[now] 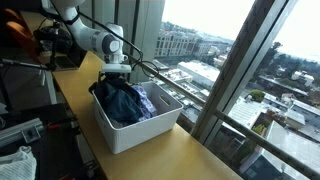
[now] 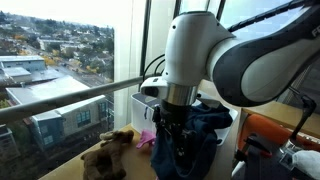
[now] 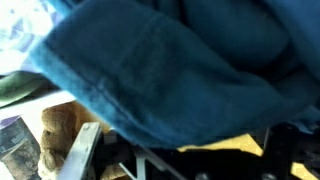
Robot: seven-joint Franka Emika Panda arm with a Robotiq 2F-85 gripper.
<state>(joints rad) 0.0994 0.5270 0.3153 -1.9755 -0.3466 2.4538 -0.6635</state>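
My gripper hangs over a white bin on the wooden counter, right at the top of a heap of dark blue cloth. In an exterior view the gripper reaches down beside the same blue cloth. In the wrist view the blue cloth fills almost the whole picture and hides part of the fingers. A small yellow patch shows under it. I cannot tell whether the jaws are open or shut on the cloth.
A brown plush toy lies on the counter by the window, and it also shows in the wrist view. A pink item lies next to it. Tall window panes and frames run along the counter's far edge.
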